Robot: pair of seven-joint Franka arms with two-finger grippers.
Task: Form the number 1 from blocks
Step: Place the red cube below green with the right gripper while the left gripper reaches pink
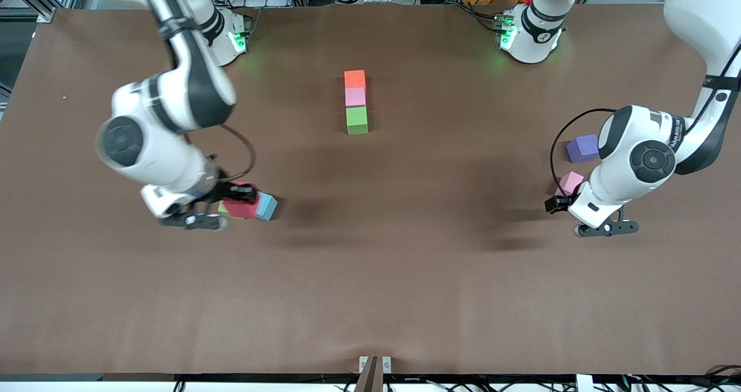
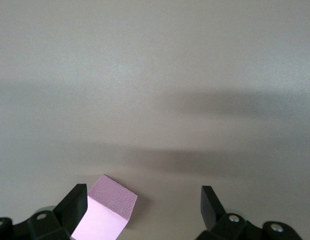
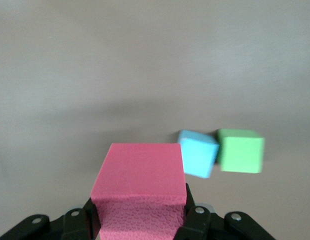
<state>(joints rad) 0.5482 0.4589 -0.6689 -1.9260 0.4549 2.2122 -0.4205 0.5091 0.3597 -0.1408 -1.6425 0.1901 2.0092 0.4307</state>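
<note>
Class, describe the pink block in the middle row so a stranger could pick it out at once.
Three blocks stand in a row mid-table, toward the robots' bases. The pink block is the middle one, touching the orange block and the green block. The other pink block lies alone under the left gripper.

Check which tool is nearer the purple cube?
Left. The left tool, open, hangs just beside a pink block, nearer the front camera than the purple cube. The right tool is at the right arm's end, shut on the red block.
</note>
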